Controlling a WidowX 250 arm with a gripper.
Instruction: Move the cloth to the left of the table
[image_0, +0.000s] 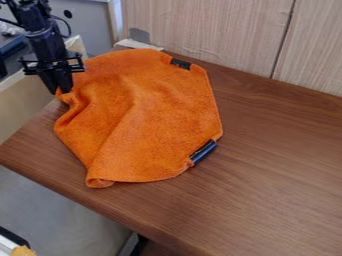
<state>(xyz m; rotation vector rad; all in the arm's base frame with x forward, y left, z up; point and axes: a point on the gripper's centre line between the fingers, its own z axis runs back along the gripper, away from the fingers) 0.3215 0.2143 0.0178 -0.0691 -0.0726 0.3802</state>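
Orange folds of the cloth (147, 115) cover the far-left part of the desk (280, 165), hiding its corner, while the arm (41, 42) is cut off at the top of the view. The gripper's (61, 91) black fingers (65, 81) are closed on the cloth's bunched left edge. Dark strips (203, 152) mark its right side, and a pale wooden panel (207, 30) stands behind the desk.

It looks like a lab or workroom, though which is hard to tell: a robot arm (41, 44) reaches over a wood-grain table (280, 155), with wood-grain panels (207, 30) behind it.
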